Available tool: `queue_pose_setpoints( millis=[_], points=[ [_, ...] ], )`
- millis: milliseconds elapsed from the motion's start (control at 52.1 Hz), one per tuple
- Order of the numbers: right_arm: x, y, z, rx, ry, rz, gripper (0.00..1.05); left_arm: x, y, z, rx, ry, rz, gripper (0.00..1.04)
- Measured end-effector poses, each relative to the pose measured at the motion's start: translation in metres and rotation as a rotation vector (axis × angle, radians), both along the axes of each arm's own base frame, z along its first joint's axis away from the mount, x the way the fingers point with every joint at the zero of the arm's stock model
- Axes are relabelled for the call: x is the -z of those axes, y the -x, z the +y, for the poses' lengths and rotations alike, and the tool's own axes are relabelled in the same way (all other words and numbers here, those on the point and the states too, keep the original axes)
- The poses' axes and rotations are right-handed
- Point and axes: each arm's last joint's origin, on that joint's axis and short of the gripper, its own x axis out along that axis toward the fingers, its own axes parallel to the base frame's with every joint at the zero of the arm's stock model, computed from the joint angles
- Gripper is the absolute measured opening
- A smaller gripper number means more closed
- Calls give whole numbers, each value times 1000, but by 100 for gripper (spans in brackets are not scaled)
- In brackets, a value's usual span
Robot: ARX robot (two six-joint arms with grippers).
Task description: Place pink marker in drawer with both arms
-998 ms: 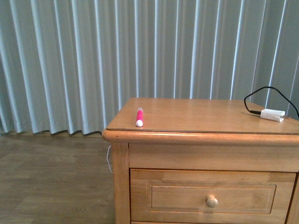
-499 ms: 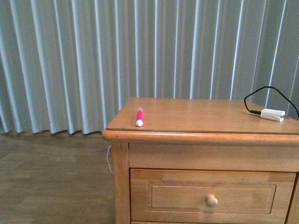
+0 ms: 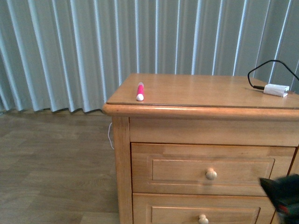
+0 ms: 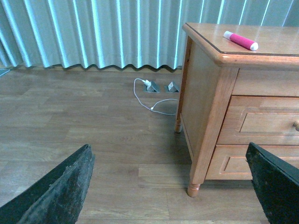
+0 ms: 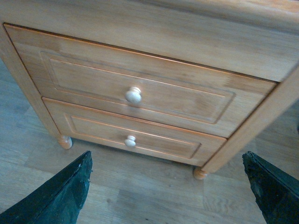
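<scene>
the left tool (image 4: 168,148) is spread wide, its two black fingers (image 4: 60,191) sitting at the lower left and lower right corners of the left wrist view with nothing between them but floor (image 4: 93,121). the right tool (image 5: 166,156) is just as wide apart and just as empty, its two fingers (image 5: 58,196) in the lower corners of the right wrist view, facing the front of the nightstand (image 5: 196,42). in the front view one blurred black piece of the right arm (image 3: 282,198) shows at the lower right edge, and the tool's state cannot be read from there. two drawers show, both closed: the taller drawer (image 5: 88,77) above with one round knob (image 5: 133,95), and one shallower lower drawer (image 5: 93,128) with one smaller knob (image 5: 130,140). two round feet (image 5: 65,141) show under it in the right wrist view. the one pink marker (image 3: 139,91) lies on the nightstand top near its left front corner, upper centre-left of the front view, white cap toward the front edge, well apart from both tools. one white plug (image 3: 275,90) with one black cable (image 3: 264,70) lies at the far right of the top. behind stands a pale pleated curtain (image 3: 70,46). on the floor by the curtain in the left wrist view lie one white cord (image 4: 147,100) and two small grey wedges (image 4: 173,87).
</scene>
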Motion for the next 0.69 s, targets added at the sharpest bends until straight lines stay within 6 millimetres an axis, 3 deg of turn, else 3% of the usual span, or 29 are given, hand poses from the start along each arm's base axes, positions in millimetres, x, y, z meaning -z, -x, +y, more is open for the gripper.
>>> queue_pose_setpoints(
  millis=[326,691],
  points=[
    [45,-86,59,17,-25,7,96,0,0,0,0,0,0,98],
    [89,-140,71,137,-17,25,96,0,0,0,0,0,0,98]
  ],
)
